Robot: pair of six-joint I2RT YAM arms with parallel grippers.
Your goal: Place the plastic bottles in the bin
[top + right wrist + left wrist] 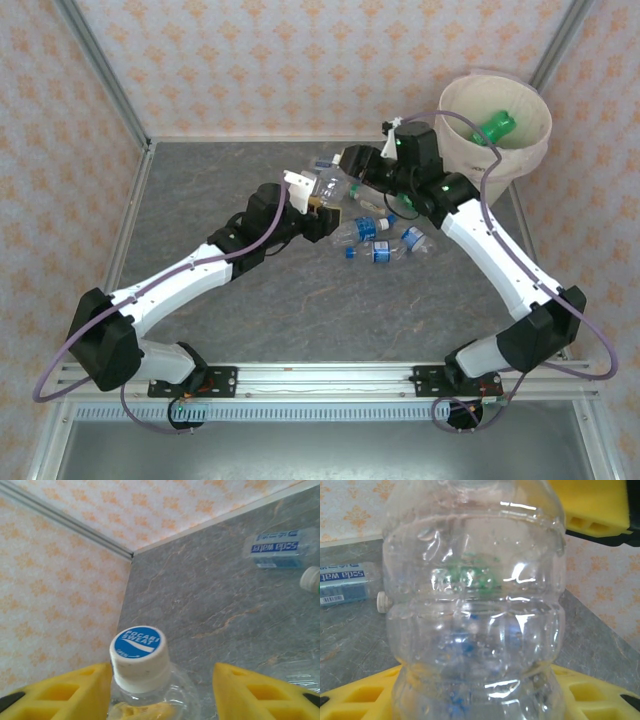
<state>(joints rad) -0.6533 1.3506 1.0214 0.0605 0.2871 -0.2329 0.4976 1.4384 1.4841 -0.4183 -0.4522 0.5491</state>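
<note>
The left jaws are clenched on a clear bottle (pixel 475 605) across its ribbed body. A white-capped bottle (pixel 139 656) sits between the right jaws; I cannot tell whether they grip it.

I see a grey, marble-veined bench (pixel 330 320); cream walls (pixel 280 60) with an orange floral pattern enclose it; silver metal posts (pixel 100 70) mark the far corners; a metal rail (pixel 320 374) lines its near edge
</note>
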